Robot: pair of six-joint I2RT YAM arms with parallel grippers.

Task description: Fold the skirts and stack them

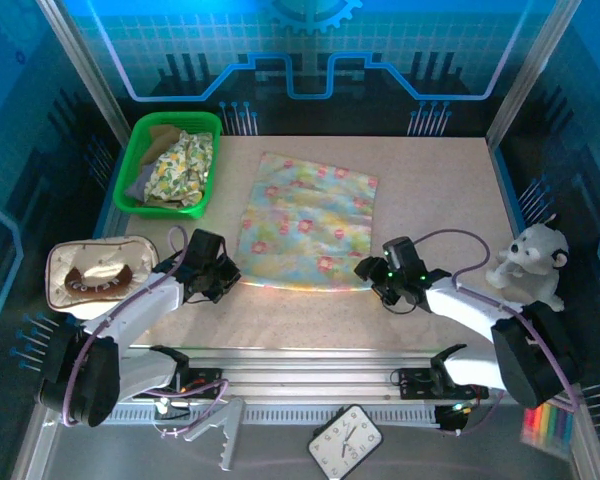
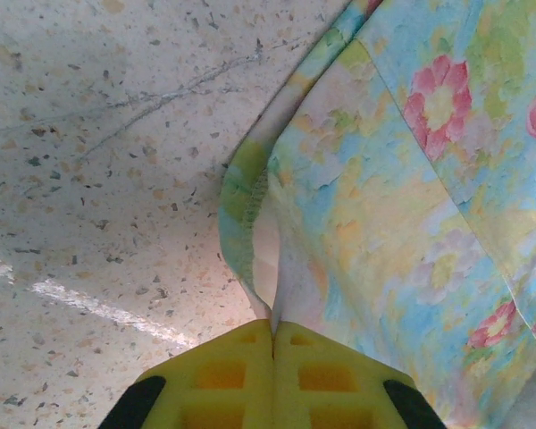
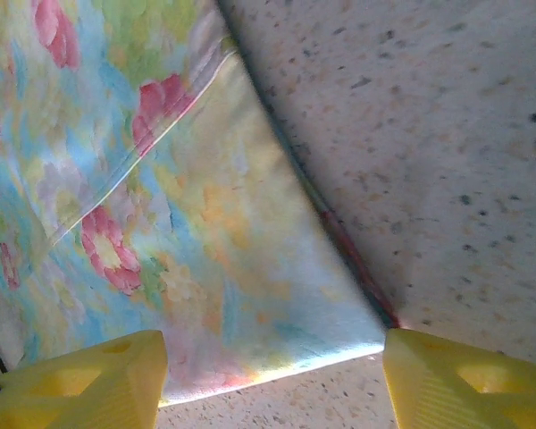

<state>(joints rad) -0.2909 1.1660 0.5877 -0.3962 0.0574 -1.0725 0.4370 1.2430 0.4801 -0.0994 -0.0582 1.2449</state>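
Left gripper (image 2: 272, 332) is clamping shut on the near left corner of the floral skirt (image 2: 411, 206), which is lying flat on the table (image 1: 450, 190). Right gripper (image 3: 272, 380) is straddling the near right corner, jaws apart, gripping nothing. The first fold is beginning, I judge; next the right needs closing. Green basket (image 1: 138, 150) is holding more crumpled skirts (image 1: 180, 168).

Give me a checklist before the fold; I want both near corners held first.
1. Left gripper shut on the pastel floral cloth skirt's near left corner: ok.
2. Right gripper shut on the near right corner: not ok, jaws open astride it.
3. Skirt spread flat: ok.
4. Left grip holds both layers: cannot tell.
5. Green plastic basket apart from skirt: ok.
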